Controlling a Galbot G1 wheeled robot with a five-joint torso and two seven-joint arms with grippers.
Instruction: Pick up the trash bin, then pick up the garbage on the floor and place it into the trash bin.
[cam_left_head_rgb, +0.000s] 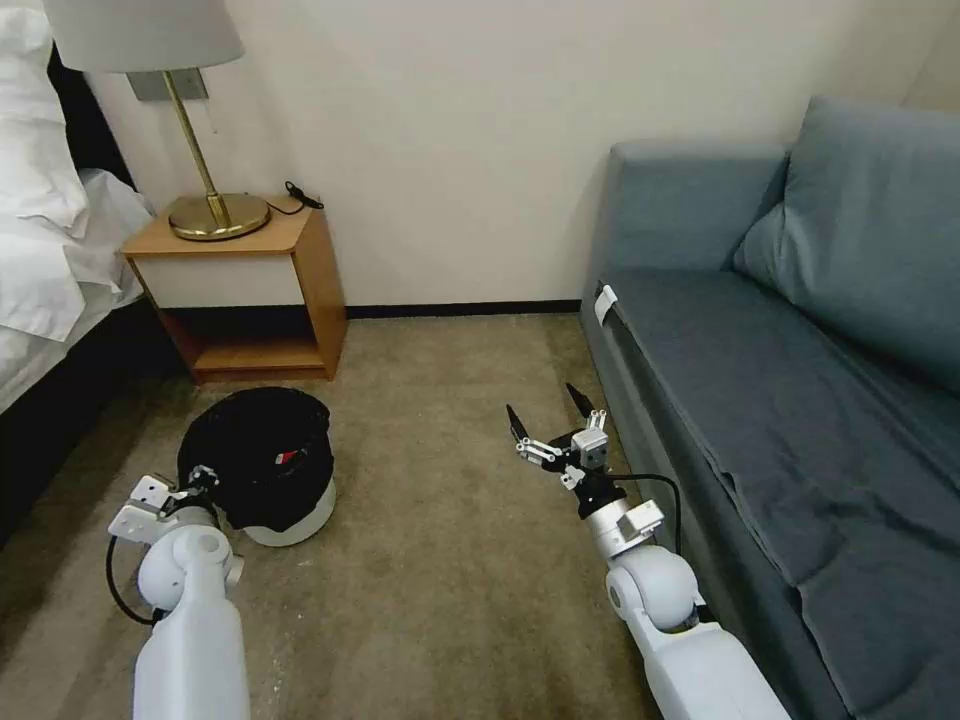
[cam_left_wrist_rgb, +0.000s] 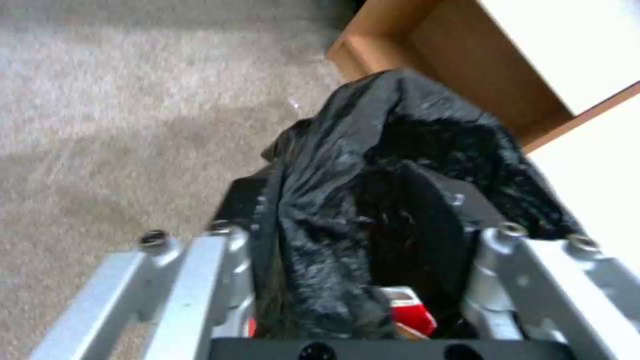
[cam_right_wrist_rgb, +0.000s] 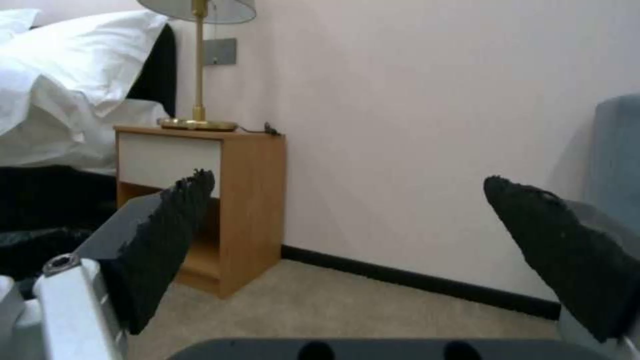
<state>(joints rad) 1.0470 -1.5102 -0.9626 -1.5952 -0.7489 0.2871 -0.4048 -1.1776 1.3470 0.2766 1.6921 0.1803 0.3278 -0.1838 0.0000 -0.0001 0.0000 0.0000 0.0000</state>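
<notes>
We see the trash bin on the floor at near left, in front of the bedside cabinet, and it appears upright. Our left end effector is by its black bag at the near rim, jaws about half open and not clamped on it. A red-white packet already lies inside the bin. Our right end effector hovers beside the sofa, jaws spread and holding nothing. The carpet in front of us shows no litter, so we judge little collecting remains.
</notes>
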